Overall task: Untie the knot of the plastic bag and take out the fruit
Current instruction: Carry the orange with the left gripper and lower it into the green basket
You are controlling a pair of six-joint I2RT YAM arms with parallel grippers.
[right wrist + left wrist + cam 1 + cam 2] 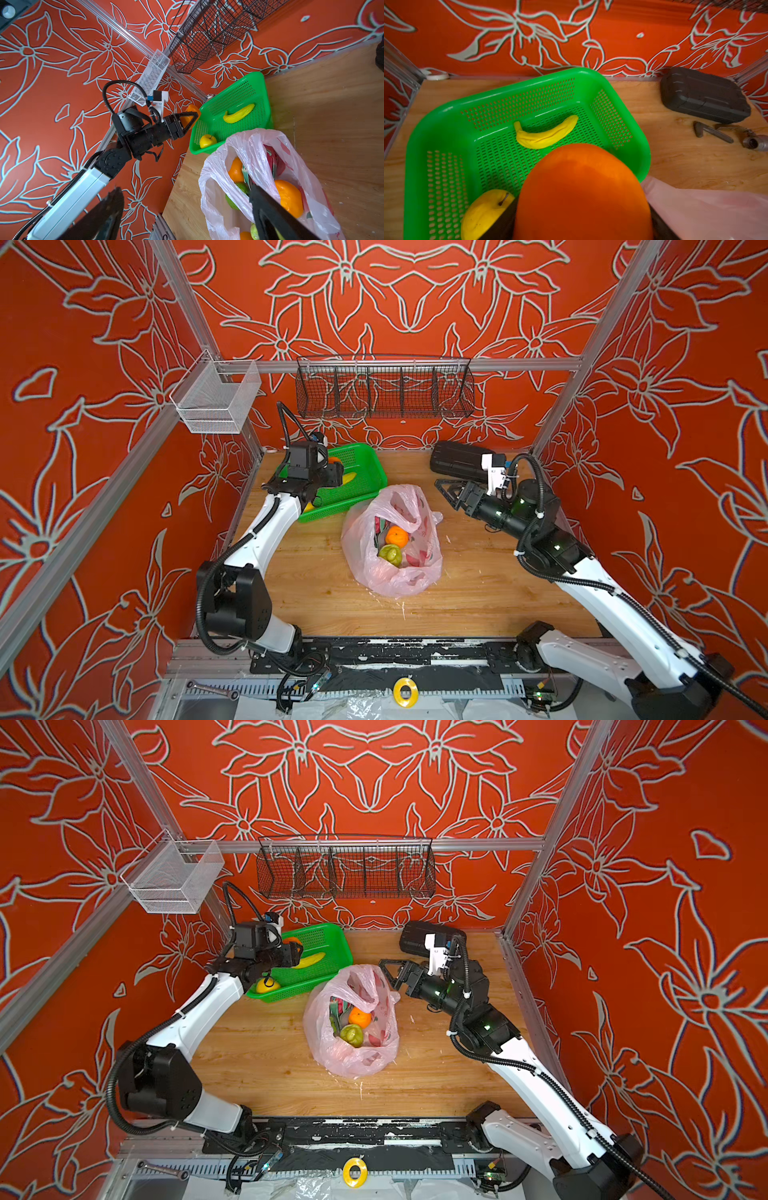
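Inside red floral walls (83,406), the wooden table (478,593) lies bare at front and right. At centre sits the plastic bag (365,572), mouth open, fruit (397,537) inside. At rear left, just beside it, stands the green basket (365,472). Over the basket the left gripper (336,472) clamps an orange (581,187). Beside the bag's rear rim the right gripper (449,495) stands spread wide, holding nothing.

The wooden desk (478,593) holds several things. A green basket (357,456) sits at the far left. The pink plastic bag (395,580) sits in the middle, just beside the basket. A black case (455,460) lies at the far right. Small white bits (403,608), maybe scraps, dot the wood.
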